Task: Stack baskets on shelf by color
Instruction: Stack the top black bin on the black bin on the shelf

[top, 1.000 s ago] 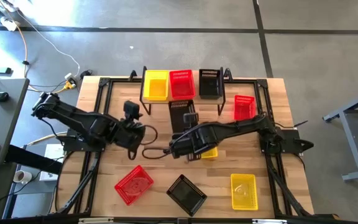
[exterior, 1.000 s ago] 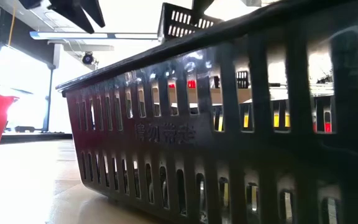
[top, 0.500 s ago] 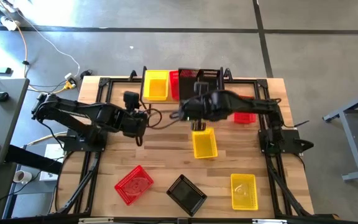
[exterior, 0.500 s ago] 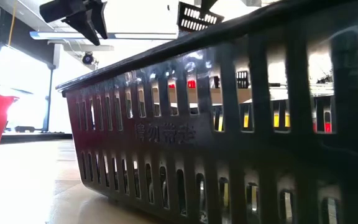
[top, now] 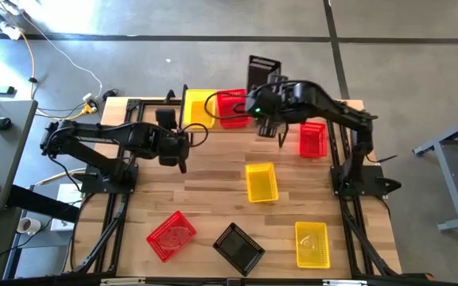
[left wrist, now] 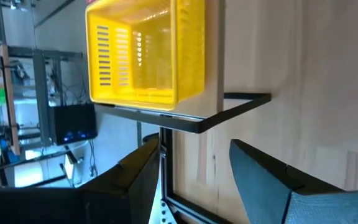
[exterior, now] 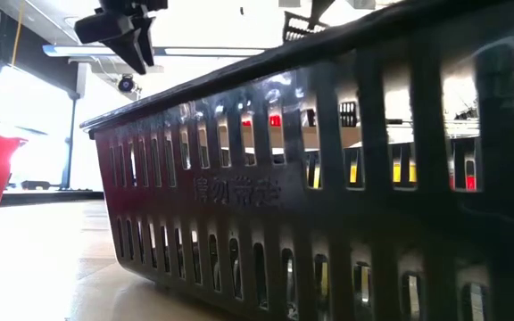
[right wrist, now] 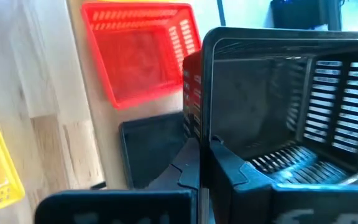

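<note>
My right gripper [top: 267,111] is shut on a black basket [top: 263,70], carried high over the right end of the shelf [top: 213,128]. On the shelf stand a yellow basket [top: 199,108], a red basket [top: 230,106] and, in the right wrist view, another black basket [right wrist: 153,149] under the held one [right wrist: 284,106]. My left gripper [top: 183,152] hangs open above the table near the shelf's left end, facing the yellow basket [left wrist: 145,50]. On the table lie a yellow basket [top: 261,182], a red one [top: 312,137] on its side, and three more near the front. My right gripper pinches one side wall [right wrist: 202,134] of the black basket at its rim, one finger [right wrist: 238,167] inside and one outside. The basket is lifted clear and tipped on its side, its opening facing the wrist camera, above the shelf's black basket.
Near the front edge lie a red basket [top: 171,235], a black basket [top: 238,247] that fills the low view [exterior: 266,196], and a yellow basket [top: 311,243]. Black frame rails [top: 126,175] run along the table's sides. Bare wood lies between the shelf and the middle yellow basket.
My right gripper has carried the black basket from over the table's middle up and toward the far edge, to above the shelf's right end, turning as it went; the middle yellow basket now shows uncovered. My left gripper has moved a little toward the far edge and stayed open.
</note>
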